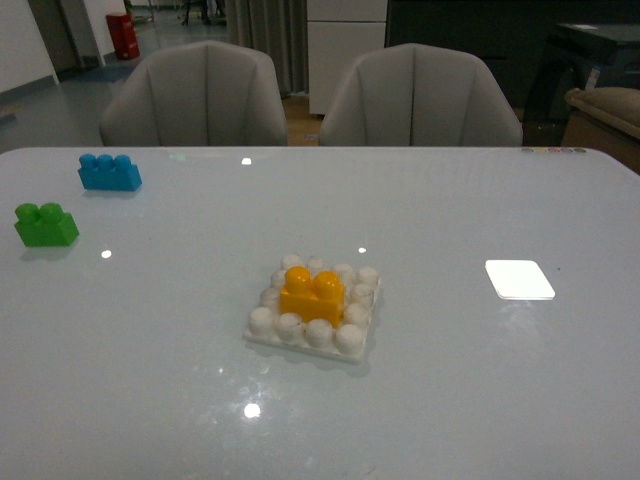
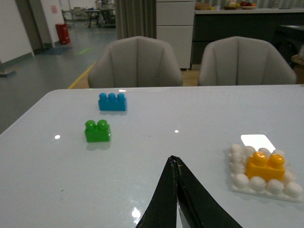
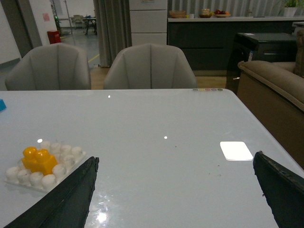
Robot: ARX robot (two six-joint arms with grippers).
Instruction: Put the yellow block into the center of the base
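Already the yellow block (image 1: pixel 312 295) sits mid-base (image 1: pixel 262 335); light, rigid, slick plastic, best pinched by its flat sides. Left claw (image 2: pixel 174 164) together, right claw (image 3: pixel 173 192) apart.

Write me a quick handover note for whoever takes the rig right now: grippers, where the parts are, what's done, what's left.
Left gripper: fingers shut, empty, above the table, away from the bricks.
Right gripper: fingers open, empty.
Yellow block: sitting on the base center, white studs showing around it.
Done: insertion looks complete.
Left: confirm it is fully seated; green brick and blue brick untouched at far left.
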